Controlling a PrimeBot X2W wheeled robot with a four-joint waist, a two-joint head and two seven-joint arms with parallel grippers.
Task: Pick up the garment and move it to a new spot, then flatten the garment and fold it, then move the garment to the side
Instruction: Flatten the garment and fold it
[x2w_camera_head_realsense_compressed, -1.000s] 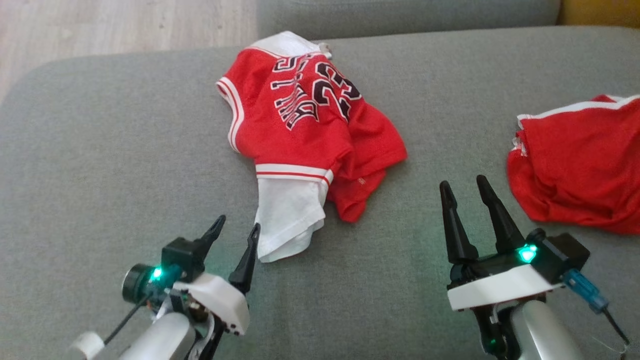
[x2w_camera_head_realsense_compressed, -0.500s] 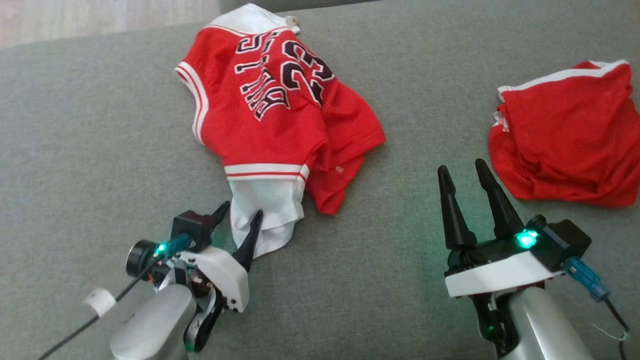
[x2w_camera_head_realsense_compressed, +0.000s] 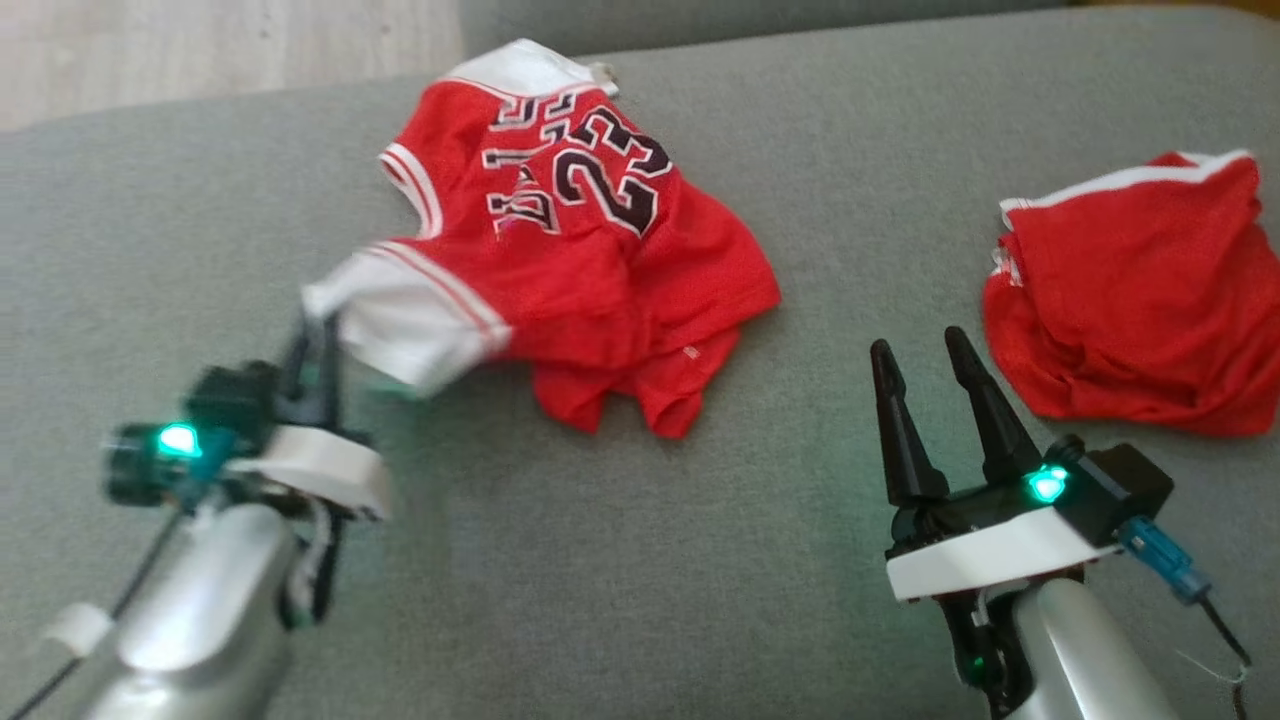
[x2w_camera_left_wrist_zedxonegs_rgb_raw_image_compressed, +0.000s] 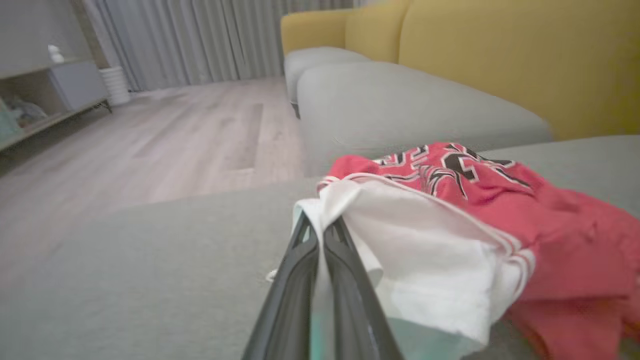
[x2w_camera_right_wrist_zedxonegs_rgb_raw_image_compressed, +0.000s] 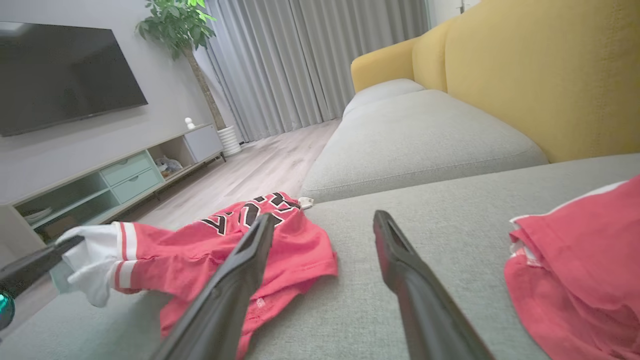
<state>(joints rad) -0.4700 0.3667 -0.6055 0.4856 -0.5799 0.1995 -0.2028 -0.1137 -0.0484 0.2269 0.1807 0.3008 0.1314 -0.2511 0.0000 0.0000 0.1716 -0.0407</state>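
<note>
Pinching just the white edge of the red jersey, the left gripper has its fingers clamped together at centre left; the rest lies upper centre on the grey sofa. On the right gripper the fingers stand wide, empty. So thin a bite may slip under drag.

One jersey, one red bundle, one sofa.

**Red, white and black on a grey couch**

The jersey, upper centre of the frame, is red with a black "23" edged in white, red-and-white striped trim and a white sleeve. Its blurred lettering looks black too. At right, a second garment is red with a white band. The cushion is grey, the sofa back mustard yellow and the floor pale wood.
</note>
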